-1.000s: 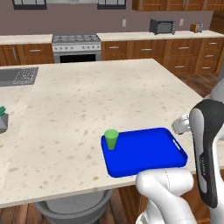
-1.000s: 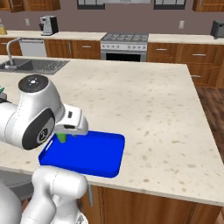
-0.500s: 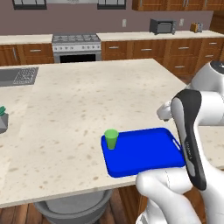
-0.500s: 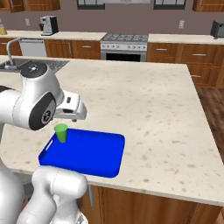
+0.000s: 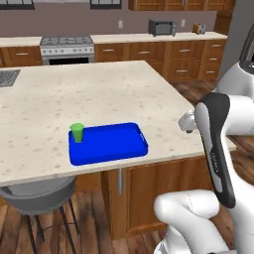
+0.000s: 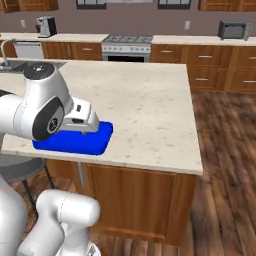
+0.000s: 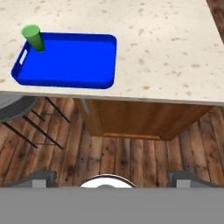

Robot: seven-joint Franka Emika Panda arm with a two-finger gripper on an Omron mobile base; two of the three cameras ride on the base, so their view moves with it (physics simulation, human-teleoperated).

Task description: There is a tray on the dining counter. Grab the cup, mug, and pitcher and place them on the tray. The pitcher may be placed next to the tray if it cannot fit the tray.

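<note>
One of three on the tray — mug and pitcher left to fetch

The broad beige speckled stone dining counter (image 5: 99,94) carries the flat bright blue rectangular tray (image 5: 111,146) near its front edge; the small green handleless cup (image 5: 77,132) stands in the tray's corner — the gripper (image 5: 187,121), off past the counter's end, has fingers spread wide, empty.

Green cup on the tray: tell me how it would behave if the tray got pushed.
The cup is tall, narrow and tapered, standing upright in a corner of the tray, so it would probably tip easily. It looks like light plastic, so it would likely slide on the smooth blue surface.
</note>
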